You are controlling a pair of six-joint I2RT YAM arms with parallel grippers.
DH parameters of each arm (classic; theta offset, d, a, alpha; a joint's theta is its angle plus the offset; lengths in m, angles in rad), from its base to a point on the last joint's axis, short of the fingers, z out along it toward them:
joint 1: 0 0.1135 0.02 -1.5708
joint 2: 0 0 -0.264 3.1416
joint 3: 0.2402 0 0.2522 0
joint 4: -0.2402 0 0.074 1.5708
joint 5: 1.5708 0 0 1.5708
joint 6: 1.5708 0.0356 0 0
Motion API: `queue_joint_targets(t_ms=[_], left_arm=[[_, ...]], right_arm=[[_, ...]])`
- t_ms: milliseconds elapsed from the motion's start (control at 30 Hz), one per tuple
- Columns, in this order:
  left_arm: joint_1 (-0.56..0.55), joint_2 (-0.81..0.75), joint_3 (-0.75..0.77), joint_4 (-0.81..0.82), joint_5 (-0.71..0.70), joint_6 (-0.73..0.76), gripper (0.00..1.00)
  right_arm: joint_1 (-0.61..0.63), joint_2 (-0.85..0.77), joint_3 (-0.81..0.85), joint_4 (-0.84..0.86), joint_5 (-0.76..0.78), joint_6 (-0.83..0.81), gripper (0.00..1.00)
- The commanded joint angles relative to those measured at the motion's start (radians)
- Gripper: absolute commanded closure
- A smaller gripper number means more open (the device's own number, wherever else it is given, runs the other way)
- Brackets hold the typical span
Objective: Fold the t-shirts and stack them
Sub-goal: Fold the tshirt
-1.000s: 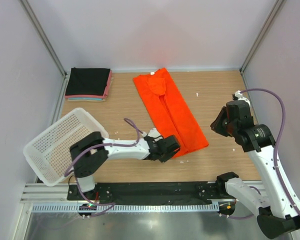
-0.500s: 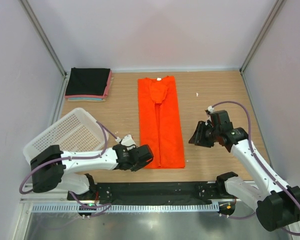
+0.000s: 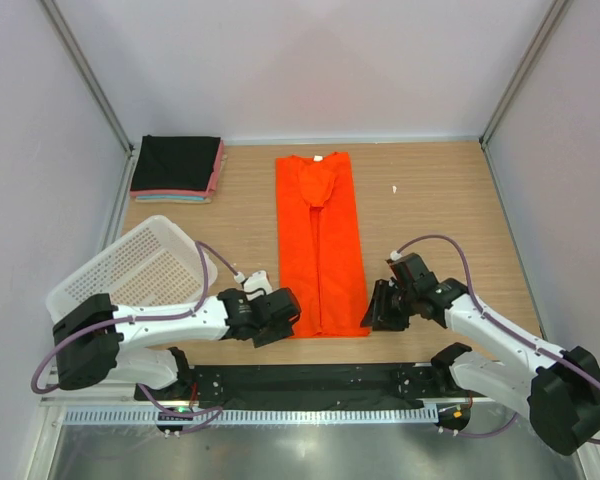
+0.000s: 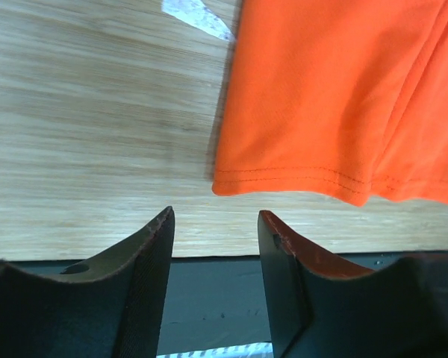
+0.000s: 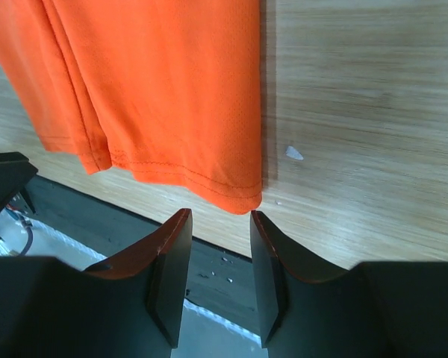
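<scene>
The bright orange-red t-shirt lies flat on the wooden table as a long narrow strip, sides folded in, collar at the far end. My left gripper sits low at the shirt's near left corner, open, with nothing between its fingers. The left wrist view shows the hem just beyond the left gripper. My right gripper is at the near right corner, open and empty. In the right wrist view the hem corner hangs just past the right gripper. A folded stack of t-shirts, black over pink and teal, rests far left.
A white mesh basket lies tilted at the left edge, next to my left arm. A black strip runs along the table's near edge below both grippers. Small white scraps dot the wood right of the shirt.
The orange shirt went from slanted to straight. My left gripper opened and released its near corner. My right arm swung down and left to the near right corner.
</scene>
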Motion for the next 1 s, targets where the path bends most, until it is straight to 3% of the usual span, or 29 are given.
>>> queue_joint_targets(t_ms=[0,133,667,767,967], left_arm=[[0.023,-0.021,-0.03,0.066,0.067,0.077,0.49],[0.044,-0.044,-0.09,0.164,0.113,0.09,0.44],[0.104,-0.064,-0.229,0.303,0.205,0.053,0.48],[0.11,-0.093,-0.228,0.292,0.198,0.062,0.47],[0.127,-0.116,-0.226,0.275,0.199,0.064,0.45]], right_arm=[[0.023,-0.025,-0.031,0.058,0.036,0.089,0.57],[0.026,-0.012,-0.042,0.066,0.055,0.094,0.57],[0.035,0.018,-0.102,0.121,0.067,0.111,0.65],[0.035,0.019,-0.111,0.129,0.067,0.108,0.72],[0.035,-0.016,-0.13,0.14,0.059,0.12,0.95]])
